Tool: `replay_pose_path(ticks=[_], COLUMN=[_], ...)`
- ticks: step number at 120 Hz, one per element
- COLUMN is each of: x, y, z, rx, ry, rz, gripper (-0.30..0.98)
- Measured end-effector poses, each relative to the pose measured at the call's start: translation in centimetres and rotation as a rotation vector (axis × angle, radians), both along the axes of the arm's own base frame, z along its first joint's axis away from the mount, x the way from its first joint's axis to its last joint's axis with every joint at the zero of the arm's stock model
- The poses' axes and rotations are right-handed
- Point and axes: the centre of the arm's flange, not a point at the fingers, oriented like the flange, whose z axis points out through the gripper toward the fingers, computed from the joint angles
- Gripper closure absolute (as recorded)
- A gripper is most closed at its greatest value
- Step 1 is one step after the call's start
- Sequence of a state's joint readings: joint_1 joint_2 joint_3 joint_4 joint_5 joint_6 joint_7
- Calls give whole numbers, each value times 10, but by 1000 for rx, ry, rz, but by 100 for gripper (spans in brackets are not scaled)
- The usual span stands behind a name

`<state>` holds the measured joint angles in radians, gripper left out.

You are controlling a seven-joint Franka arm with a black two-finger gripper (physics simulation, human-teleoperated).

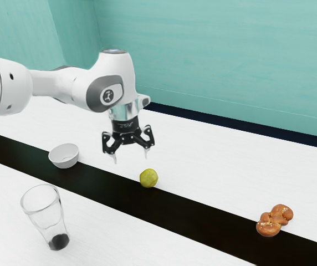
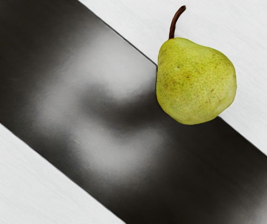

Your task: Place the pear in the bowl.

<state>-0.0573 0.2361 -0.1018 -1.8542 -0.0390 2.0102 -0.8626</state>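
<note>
The claw is open wide and empty, above one pear.
Its two fingers stand well apart and touch nothing; the pear lies lower than them, a little to the exterior view's right, on the edge of one black strip. From the claw toward the exterior view's left there is one white bowl, and nearer the camera one clear glass; well apart on the other side is one pretzel. The arm is cut by the exterior view's left edge, the bowl's wall hides part of its inside, and the pale reflections on the strip are hard to make out.
</note>
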Motion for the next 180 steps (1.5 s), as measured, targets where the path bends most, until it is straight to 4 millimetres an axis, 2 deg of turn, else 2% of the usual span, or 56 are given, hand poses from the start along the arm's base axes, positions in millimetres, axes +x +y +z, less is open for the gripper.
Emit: replay_pose_path(ticks=[25,69,163,180], x=[19,39,69,69], y=[3,22,13,12], z=[-57,-103,-146,-147], rx=[-19,-6,-11,-10], ry=[-13,-20,-13,-9], rz=[200,422,573,585], gripper=[0,0,0,12])
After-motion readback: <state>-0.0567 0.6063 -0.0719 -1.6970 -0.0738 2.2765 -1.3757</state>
